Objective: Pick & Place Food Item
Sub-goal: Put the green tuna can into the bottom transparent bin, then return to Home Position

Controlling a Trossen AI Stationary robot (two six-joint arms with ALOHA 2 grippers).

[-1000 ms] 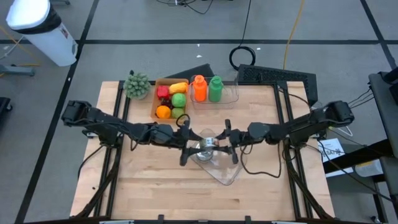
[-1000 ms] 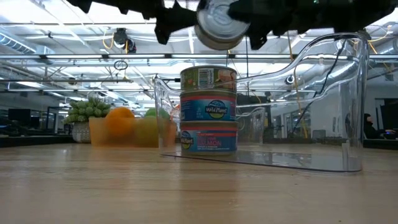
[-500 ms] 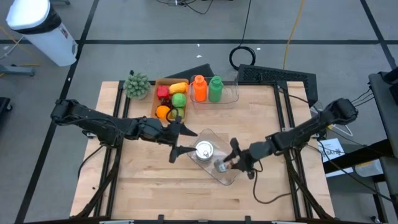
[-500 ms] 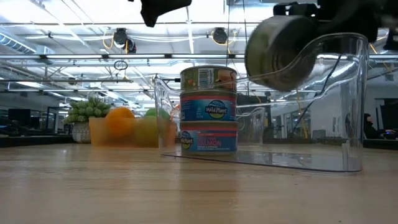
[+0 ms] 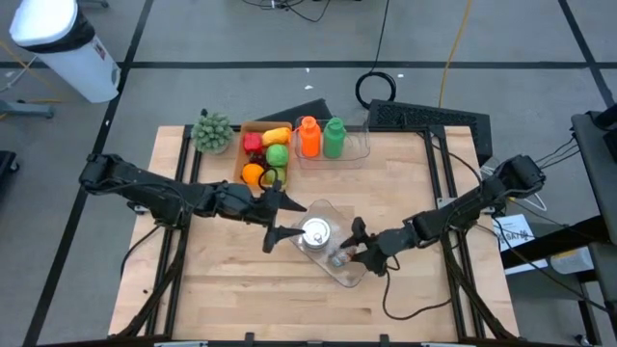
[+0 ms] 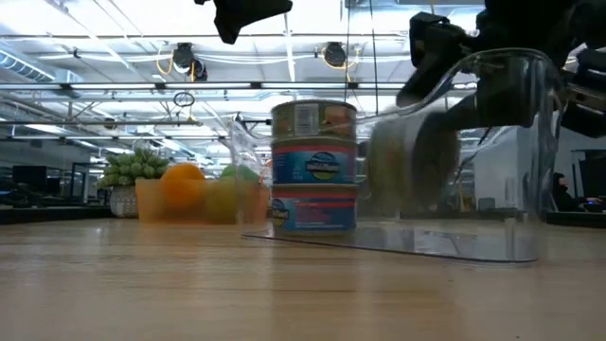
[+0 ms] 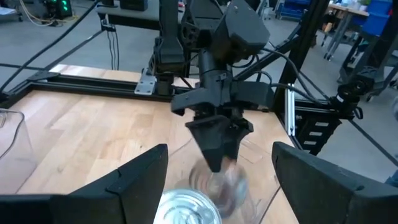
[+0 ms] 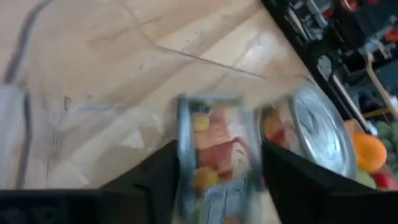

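A stack of three cans (image 5: pixel 316 232) (image 6: pixel 312 166) stands on the floor of a clear plastic bin (image 5: pixel 358 276) (image 6: pixel 531 142) at mid-table. My right gripper (image 5: pixel 350 253) (image 8: pixel 217 163) reaches into the bin from the table's right, opening to let go of a fourth can (image 6: pixel 412 170) beside the stack, on its right and near side. My left gripper (image 5: pixel 275 218) (image 7: pixel 221 186) hovers open just left of the stack, above can height. From the left wrist view I see the right gripper (image 7: pixel 214 140) pointing down at the blurred can (image 7: pixel 225 185). My right gripper is releasing the can from between its two fingers (image 8: pixel 152 177), one on each side, with the printed label (image 8: pixel 217 146) facing the wrist camera. The fingers slant down from the table's right. The can sits low inside the bin; I cannot tell whether it touches the floor.
At the far edge stand a wooden crate of toy fruit (image 5: pixel 264 154), an orange and a green bottle in a clear tray (image 5: pixel 321 138), and a small plant (image 5: pixel 213 132). Bare wood lies on the near side of the bin (image 5: pixel 241 299).
Both grippers met at the can above the stack a second ago. The left gripper has drawn back only slightly. The right gripper has carried the can toward the near-right, then down into the bin beside the stack, tipping it on the way.
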